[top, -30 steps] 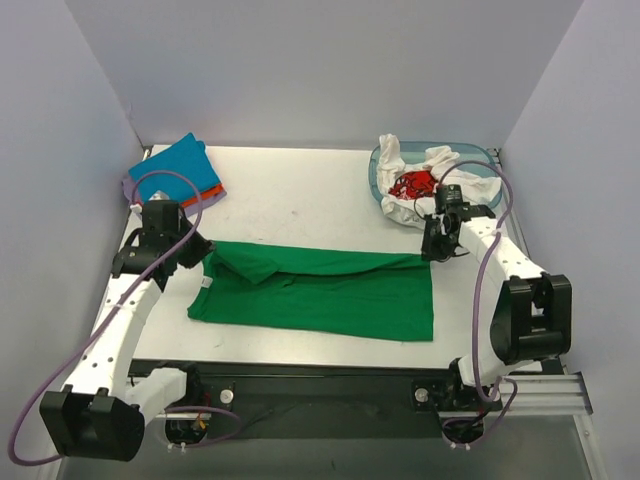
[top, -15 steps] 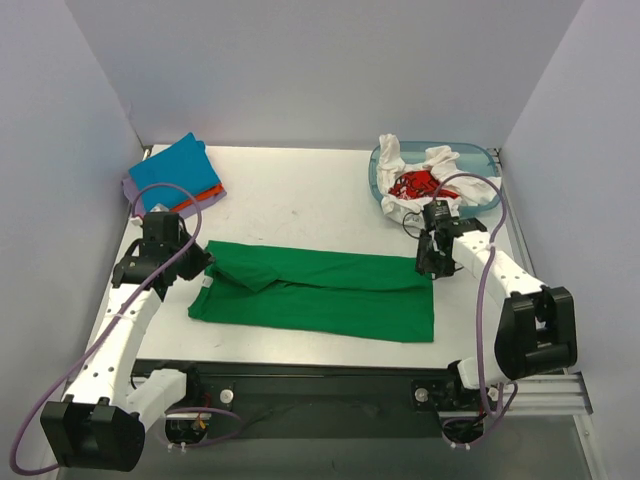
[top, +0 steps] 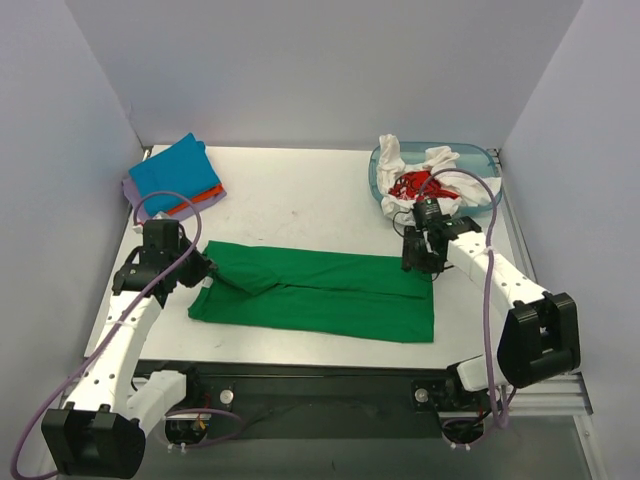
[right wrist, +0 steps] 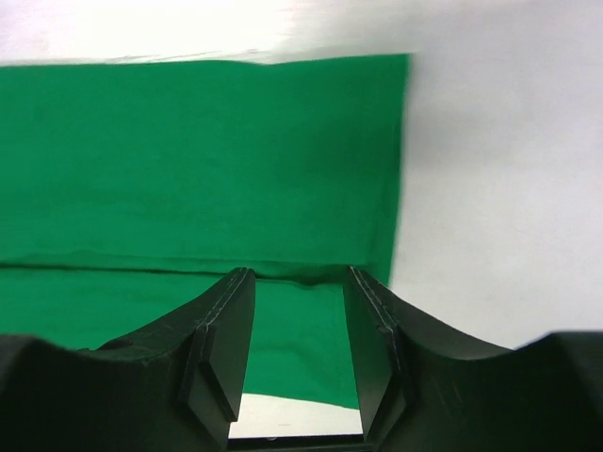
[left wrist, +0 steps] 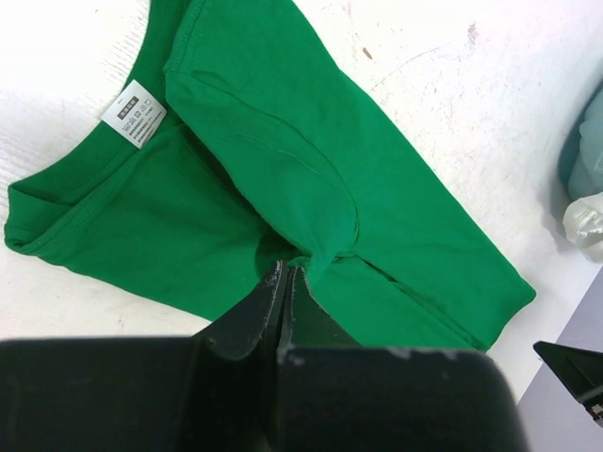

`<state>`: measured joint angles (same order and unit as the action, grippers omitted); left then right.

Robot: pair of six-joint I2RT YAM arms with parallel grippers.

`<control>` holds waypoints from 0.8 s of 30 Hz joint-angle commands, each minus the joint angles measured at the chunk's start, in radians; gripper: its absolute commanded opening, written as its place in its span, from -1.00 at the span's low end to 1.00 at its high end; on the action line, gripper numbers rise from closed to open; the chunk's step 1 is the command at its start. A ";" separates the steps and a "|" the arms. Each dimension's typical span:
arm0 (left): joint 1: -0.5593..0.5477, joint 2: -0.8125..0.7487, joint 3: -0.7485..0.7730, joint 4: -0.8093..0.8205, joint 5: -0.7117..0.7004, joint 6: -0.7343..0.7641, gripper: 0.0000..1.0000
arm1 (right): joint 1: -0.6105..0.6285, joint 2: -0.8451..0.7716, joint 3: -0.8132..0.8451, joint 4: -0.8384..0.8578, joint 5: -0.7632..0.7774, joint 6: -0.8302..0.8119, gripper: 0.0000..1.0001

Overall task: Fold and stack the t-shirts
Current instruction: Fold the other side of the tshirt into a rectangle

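The bright green t-shirt (top: 330, 295) lies flat across the near middle of the table, partly folded lengthwise. My left gripper (top: 205, 268) is at its left end, shut on a gathered fold of the sleeve (left wrist: 320, 202); the collar label (left wrist: 134, 113) shows beside it. My right gripper (top: 416, 260) hovers open over the shirt's far right corner, its jaws (right wrist: 300, 282) straddling the folded edge of the green cloth (right wrist: 188, 151) with nothing in them.
A folded stack with a blue shirt (top: 175, 172) on orange and lavender ones lies at the back left. A translucent blue tub (top: 488, 155) at the back right holds a white shirt (top: 440, 160) and a red one (top: 410, 185).
My left gripper has drawn the sleeve fold nearer. My right gripper has moved left and nearer, still over the shirt's far right corner.
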<state>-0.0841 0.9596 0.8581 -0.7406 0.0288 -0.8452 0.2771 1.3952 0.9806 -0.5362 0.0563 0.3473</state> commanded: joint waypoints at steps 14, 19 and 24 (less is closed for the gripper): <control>0.078 0.213 0.005 0.210 0.097 0.112 -1.00 | 0.457 0.241 0.315 0.131 -0.383 0.058 -0.15; 0.151 0.381 0.047 0.251 0.137 0.149 -1.00 | 0.575 0.361 0.444 0.142 -0.423 0.053 -0.17; 0.207 0.464 0.082 0.264 0.126 0.172 -1.00 | 0.648 0.494 0.576 0.162 -0.454 0.068 -0.20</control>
<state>0.0906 1.4082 0.8806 -0.5331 0.1410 -0.7124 0.8928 1.8523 1.4765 -0.3893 -0.3542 0.4011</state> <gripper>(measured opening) 0.028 0.403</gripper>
